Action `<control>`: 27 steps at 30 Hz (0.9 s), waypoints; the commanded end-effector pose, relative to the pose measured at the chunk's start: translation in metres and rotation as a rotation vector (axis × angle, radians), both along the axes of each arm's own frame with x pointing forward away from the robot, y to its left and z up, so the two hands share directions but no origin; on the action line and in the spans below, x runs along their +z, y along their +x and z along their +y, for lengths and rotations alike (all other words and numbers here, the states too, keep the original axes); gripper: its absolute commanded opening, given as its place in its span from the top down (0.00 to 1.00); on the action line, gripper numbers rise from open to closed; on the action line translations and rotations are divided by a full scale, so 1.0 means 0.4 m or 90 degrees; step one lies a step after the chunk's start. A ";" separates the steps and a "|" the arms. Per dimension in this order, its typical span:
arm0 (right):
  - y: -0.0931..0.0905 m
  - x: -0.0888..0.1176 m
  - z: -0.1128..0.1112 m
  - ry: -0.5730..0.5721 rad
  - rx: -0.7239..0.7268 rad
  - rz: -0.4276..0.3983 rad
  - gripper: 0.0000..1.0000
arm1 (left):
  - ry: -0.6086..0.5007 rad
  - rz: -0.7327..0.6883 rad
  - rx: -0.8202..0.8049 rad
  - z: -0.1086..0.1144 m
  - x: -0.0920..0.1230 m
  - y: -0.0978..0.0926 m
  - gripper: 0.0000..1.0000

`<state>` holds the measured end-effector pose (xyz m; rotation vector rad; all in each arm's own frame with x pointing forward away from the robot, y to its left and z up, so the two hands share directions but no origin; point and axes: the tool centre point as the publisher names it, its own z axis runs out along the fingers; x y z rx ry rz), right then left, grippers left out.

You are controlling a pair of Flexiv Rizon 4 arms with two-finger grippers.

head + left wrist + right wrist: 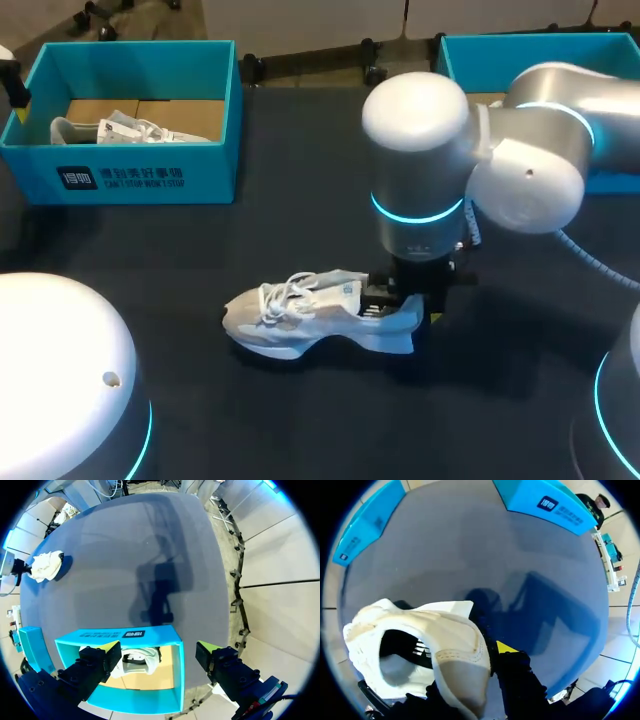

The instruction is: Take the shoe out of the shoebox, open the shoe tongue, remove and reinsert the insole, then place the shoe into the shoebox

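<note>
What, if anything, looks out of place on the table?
Nothing stands out. The shoe stands upright on its sole on the table, heel pinched in the right gripper. A second shoe lies in the left box.

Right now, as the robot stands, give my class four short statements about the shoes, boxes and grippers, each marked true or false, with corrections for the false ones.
1. The white shoe lies on the table, outside both boxes. True.
2. The left shoebox is empty. False: a second shoe lies inside it.
3. The right gripper is at the white shoe's toe. False: it is at the heel, with the heel wall between its fingers.
4. The left gripper is open above the left shoebox. True.
</note>
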<state>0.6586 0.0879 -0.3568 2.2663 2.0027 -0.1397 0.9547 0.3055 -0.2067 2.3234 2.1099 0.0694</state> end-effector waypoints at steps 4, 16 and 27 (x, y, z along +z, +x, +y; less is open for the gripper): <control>-0.005 -0.026 0.017 -0.009 -0.001 0.003 1.00 | 0.001 0.000 -0.001 0.001 0.000 0.000 0.00; -0.020 -0.084 0.010 0.001 -0.013 0.014 1.00 | 0.001 0.000 -0.001 0.001 0.000 0.000 0.00; -0.014 -0.101 0.004 0.005 -0.008 0.019 1.00 | 0.001 0.000 -0.001 0.001 0.000 0.000 0.00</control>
